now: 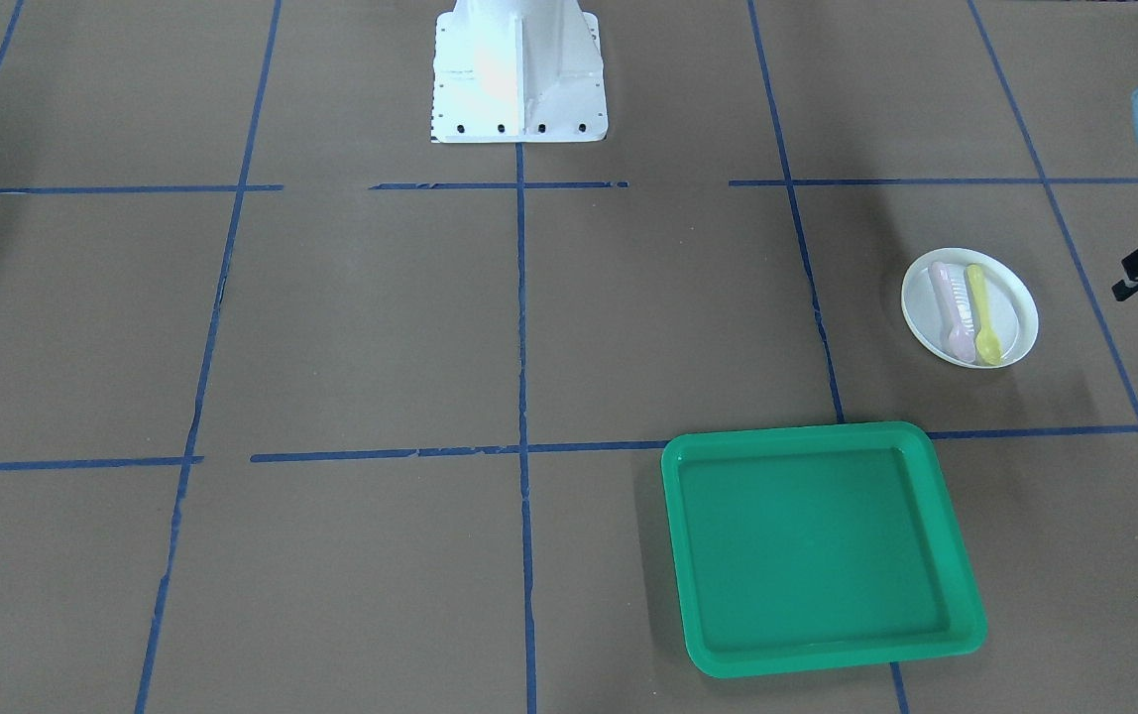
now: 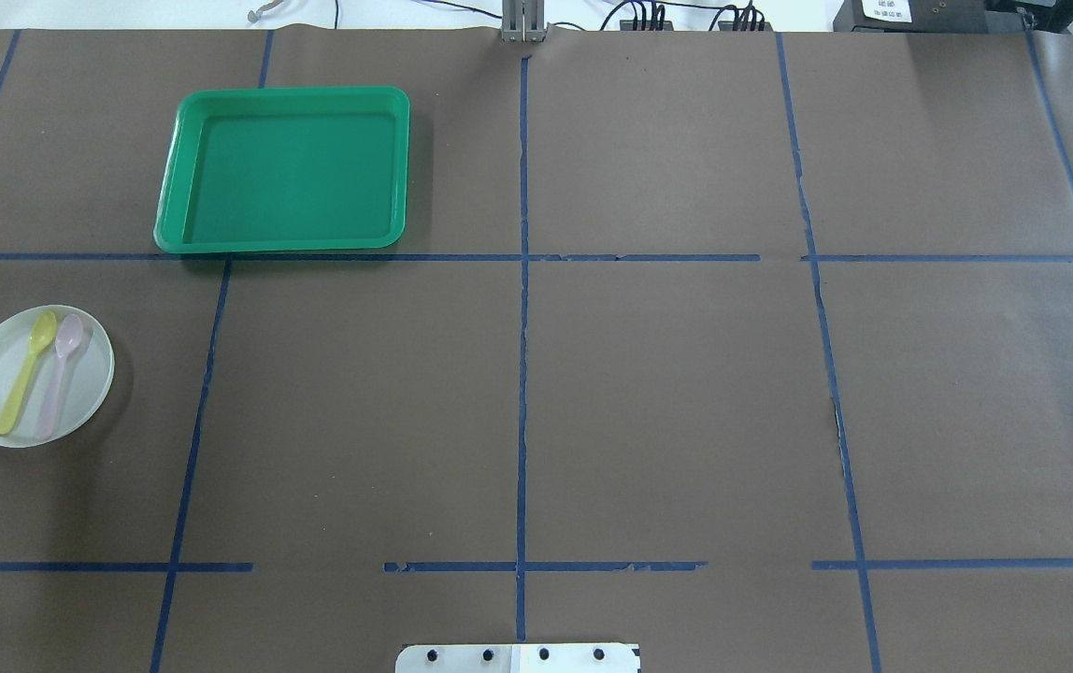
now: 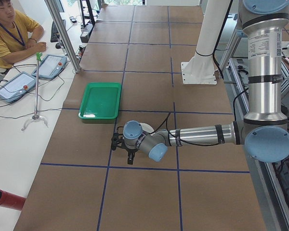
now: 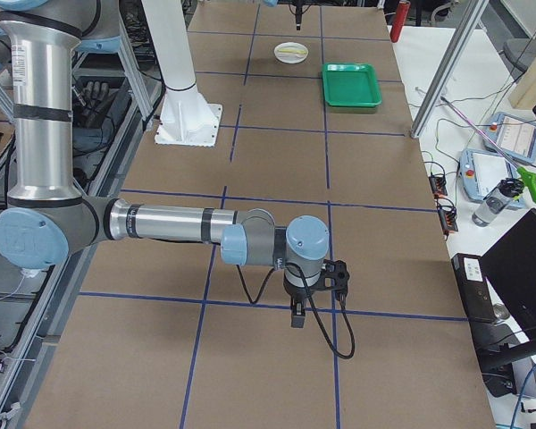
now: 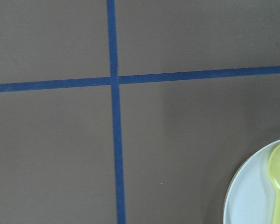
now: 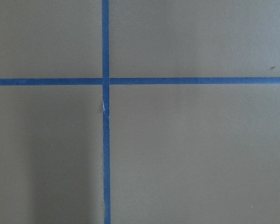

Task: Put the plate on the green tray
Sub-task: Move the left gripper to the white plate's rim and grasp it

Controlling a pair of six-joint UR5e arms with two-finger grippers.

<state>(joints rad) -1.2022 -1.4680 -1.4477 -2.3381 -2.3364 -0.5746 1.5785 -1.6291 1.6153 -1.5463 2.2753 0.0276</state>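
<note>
Hanging by the left edge of the table (image 2: pixel 667 393): my left gripper (image 3: pixel 130 158), just beside the plate (image 2: pixel 92 374); wide or narrow, I cannot tell. The plate sits on the table, bearing a yellow spoon (image 2: pixel 22 383) and a pink spoon (image 2: pixel 60 379), apart from the green tray (image 2: pixel 284 168) near the far left corner. My right gripper (image 4: pixel 297 317) is toward the right edge, its spread likewise unreadable.

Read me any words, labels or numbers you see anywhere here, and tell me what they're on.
None can be read.
The sticker on the left arm: print too small.
The white label on the black box beyond the table: blurred.
The plate and green tray: no markings visible.
</note>
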